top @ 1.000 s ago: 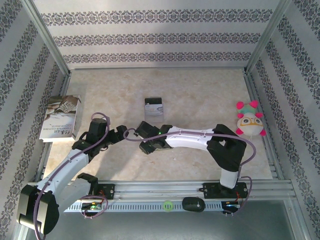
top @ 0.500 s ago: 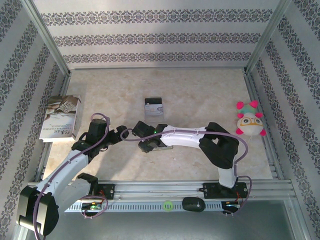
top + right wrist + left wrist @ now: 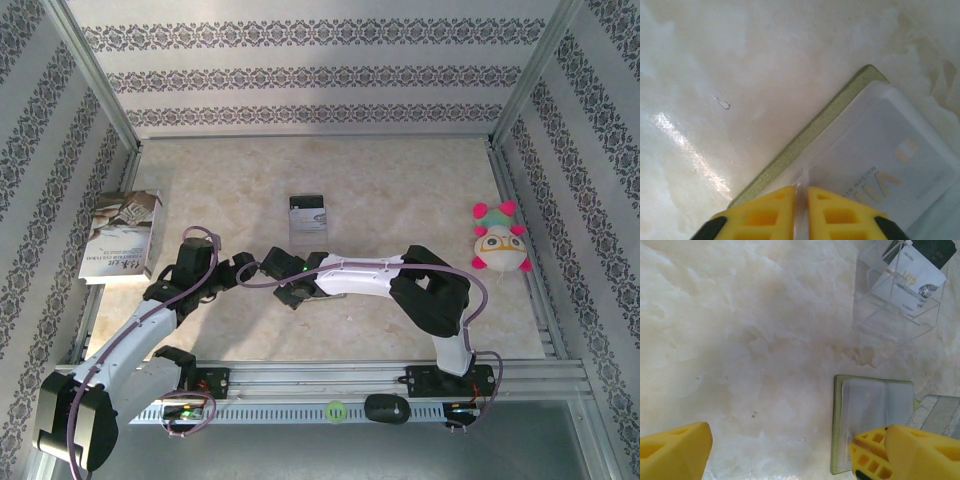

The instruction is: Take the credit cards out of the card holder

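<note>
Watching, I saw the right gripper (image 3: 801,210) pinched shut at the edge of the card holder (image 3: 810,135), open on the table (image 3: 715,60); left gripper (image 3: 782,445) gaped wide. Catching plastic, not credit card (image 3: 890,165), could drag it.

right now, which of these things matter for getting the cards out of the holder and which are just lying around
Job: holder, lying open; card in its clear pocket; clear stand with cards in it, probably the drop-off.
Lying about: booklet; plush toy.
</note>
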Action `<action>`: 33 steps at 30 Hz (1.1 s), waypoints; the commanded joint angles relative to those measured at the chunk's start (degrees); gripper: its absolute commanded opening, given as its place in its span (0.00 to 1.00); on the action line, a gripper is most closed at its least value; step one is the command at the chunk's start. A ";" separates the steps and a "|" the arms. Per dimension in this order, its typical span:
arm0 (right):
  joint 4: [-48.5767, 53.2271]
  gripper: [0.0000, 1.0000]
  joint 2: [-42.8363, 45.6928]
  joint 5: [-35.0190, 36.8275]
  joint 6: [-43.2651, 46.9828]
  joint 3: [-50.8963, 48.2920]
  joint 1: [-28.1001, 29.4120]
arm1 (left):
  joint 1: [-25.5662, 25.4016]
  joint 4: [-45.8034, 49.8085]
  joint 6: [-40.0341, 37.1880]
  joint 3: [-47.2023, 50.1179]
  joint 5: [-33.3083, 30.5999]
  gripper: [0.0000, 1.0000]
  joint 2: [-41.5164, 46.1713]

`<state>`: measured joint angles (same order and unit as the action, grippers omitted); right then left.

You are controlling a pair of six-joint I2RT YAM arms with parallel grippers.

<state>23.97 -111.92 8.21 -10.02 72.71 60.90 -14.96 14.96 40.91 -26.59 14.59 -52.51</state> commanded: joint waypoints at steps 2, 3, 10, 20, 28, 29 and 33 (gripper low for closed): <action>-1.62 0.01 0.52 -0.55 -0.52 -2.32 -0.47 | 0.51 -1.83 -0.92 0.78 3.20 0.84 -0.70; -2.53 0.00 1.00 -0.83 -0.82 -2.71 -0.77 | 0.53 -2.21 -0.99 0.98 3.72 0.83 -0.84; -15.89 0.00 8.82 -8.20 -6.60 -11.07 -4.12 | -2.43 -7.30 0.59 2.41 5.37 0.74 -3.88; -23.89 0.00 15.16 -15.16 -14.24 -18.78 -7.53 | -10.11 -15.34 2.16 0.14 2.77 0.51 -13.51; -28.37 0.00 17.46 -15.42 -19.17 -24.72 -7.92 | -15.83 -20.28 2.63 -3.47 0.96 0.25 -22.99; -28.96 0.00 17.65 -15.30 -19.60 -25.28 -7.99 | -16.22 -20.62 2.63 -3.88 0.88 0.23 -23.81; -31.02 0.00 18.81 -14.33 -21.38 -27.53 -7.99 | -17.87 -20.41 2.51 -5.93 0.20 0.14 -27.14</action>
<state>-4.21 -95.44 -6.09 -28.73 46.68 53.34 -31.55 -2.85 43.62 -30.59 16.19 -78.24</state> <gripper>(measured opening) 0.058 0.151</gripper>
